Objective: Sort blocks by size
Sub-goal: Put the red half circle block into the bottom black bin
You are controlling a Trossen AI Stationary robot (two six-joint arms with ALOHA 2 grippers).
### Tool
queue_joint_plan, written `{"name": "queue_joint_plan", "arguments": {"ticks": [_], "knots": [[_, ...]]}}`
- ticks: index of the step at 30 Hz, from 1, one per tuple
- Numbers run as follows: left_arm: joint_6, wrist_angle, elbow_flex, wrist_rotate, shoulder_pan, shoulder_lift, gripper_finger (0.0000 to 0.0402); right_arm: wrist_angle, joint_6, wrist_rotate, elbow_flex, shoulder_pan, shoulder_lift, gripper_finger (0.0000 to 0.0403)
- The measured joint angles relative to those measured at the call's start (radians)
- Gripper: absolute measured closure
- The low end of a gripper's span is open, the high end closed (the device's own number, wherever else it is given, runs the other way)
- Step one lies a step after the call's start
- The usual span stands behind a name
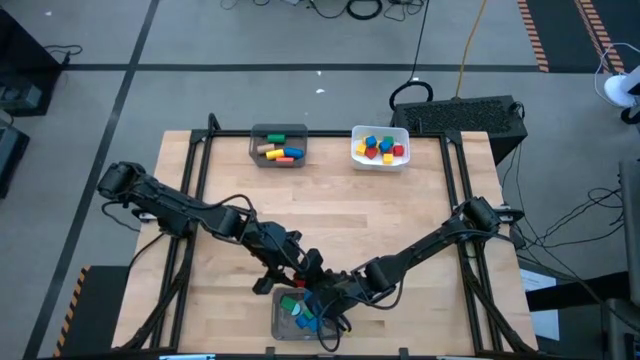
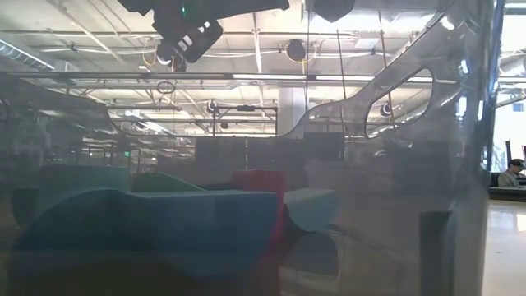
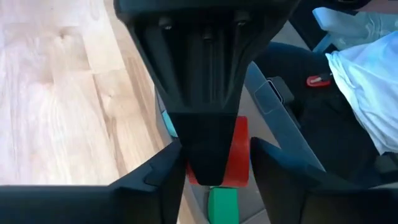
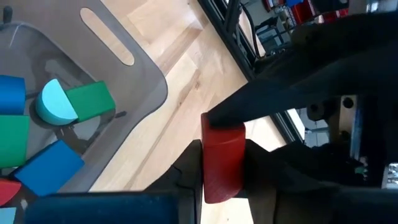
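A red block [image 4: 222, 158] hangs over the table just beyond the near grey bin [image 1: 285, 322], where both arms meet. My right gripper [image 4: 224, 171] is shut on it. My left gripper [image 3: 214, 174] comes from the table's left. Its fingers stand open on either side of the same red block [image 3: 241, 149] and of one right finger in front of it. In the near bin lie a green block [image 4: 90, 99], a light-blue half-round [image 4: 56, 102] and a blue block [image 4: 50, 168]. The low view looks through the bin's wall at these blocks. My right gripper pinches the red block between its two fingers, on two opposite sides [image 4: 208, 174]. The fingers slant down, coming from the table's right. The block sticks out past the fingertips and is lifted clear of the table. My left gripper: one finger [image 4: 261, 106] lies against or just over the block's free end; I cannot tell whether it touches.
At the far edge stand a grey bin [image 1: 278, 146] with long bars and a white bin [image 1: 380, 147] with red, blue and yellow cubes. Bare wood lies between them and the arms. The two grippers are close together over the near bin's far rim.
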Motion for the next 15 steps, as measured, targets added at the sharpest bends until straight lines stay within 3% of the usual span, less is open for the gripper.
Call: {"name": "queue_joint_plan", "arguments": {"ticks": [7, 11, 15], "knots": [[0.069, 0.003, 0.0, 0.0, 0.0, 0.0, 0.0197, -0.002, 0.028, 0.0, 0.0, 0.0, 0.0, 0.0336], [0.096, -0.003, 0.0, -0.066, 0.001, -0.023, 0.0195, -0.003, 0.074, -0.007, 0.0, 0.002, 0.0, 0.0334], [0.09, -0.014, 0.0, -0.111, 0.001, -0.057, 0.0194, -0.001, 0.184, -0.177, 0.0, -0.002, 0.0, 0.0335]]}}
